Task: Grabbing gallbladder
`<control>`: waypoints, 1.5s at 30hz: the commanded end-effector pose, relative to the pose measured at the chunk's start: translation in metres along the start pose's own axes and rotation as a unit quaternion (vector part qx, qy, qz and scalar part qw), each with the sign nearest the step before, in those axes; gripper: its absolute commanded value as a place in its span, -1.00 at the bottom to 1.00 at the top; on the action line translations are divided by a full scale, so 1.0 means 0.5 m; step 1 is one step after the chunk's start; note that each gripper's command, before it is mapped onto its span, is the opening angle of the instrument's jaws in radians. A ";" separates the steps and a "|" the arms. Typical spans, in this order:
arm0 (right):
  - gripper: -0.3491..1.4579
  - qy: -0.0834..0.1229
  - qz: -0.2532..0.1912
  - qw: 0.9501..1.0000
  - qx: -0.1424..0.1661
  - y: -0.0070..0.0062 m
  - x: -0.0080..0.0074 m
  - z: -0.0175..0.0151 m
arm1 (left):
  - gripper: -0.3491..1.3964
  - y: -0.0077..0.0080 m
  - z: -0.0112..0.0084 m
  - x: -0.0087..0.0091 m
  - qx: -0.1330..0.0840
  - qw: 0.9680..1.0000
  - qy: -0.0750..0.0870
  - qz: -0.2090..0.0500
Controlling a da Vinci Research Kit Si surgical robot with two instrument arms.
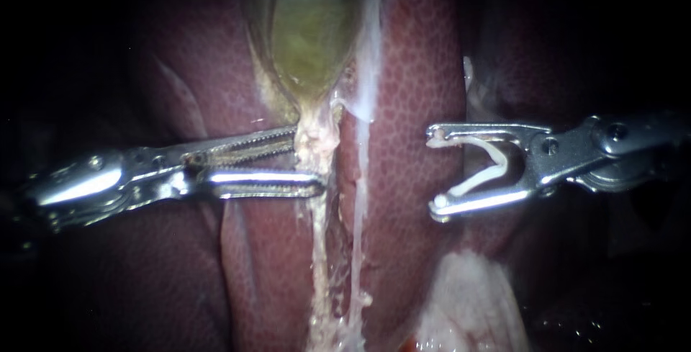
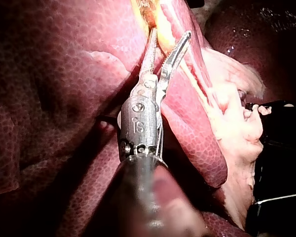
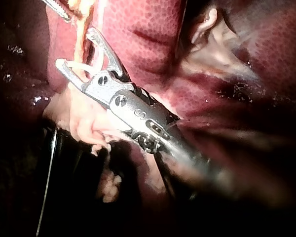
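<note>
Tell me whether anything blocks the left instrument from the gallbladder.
Nothing visible does. The left instrument has open jaws straddling the pale neck under the gallbladder. The right instrument, holding a white clip, stands apart over the liver.

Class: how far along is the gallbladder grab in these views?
Done: the left instrument sits at the narrow end of the gallbladder. In hand: its open jaws straddle that tissue, unclamped. Left: closing on it. The right instrument hovers apart over the liver, holding a clip.

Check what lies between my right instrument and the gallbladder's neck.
Endoscope view: a liver lobe and a pale membrane strand; the right instrument carries an open clip.
</note>
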 end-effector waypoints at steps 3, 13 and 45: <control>0.00 0.000 0.000 1.000 0.000 0.0000 0.0000 0.0000 | -0.27 0.0004 -0.0001 0.0001 -0.004 1.000 0.000 -0.009; 0.00 0.000 0.000 1.000 0.000 0.0000 0.0000 0.0001 | -1.00 0.0015 -0.0025 -0.0010 -0.008 0.999 0.029 -0.017; 0.00 0.000 0.000 1.000 0.000 0.0002 -0.0002 0.0000 | -1.00 0.0033 -0.0224 -0.0139 -0.002 0.999 0.027 -0.043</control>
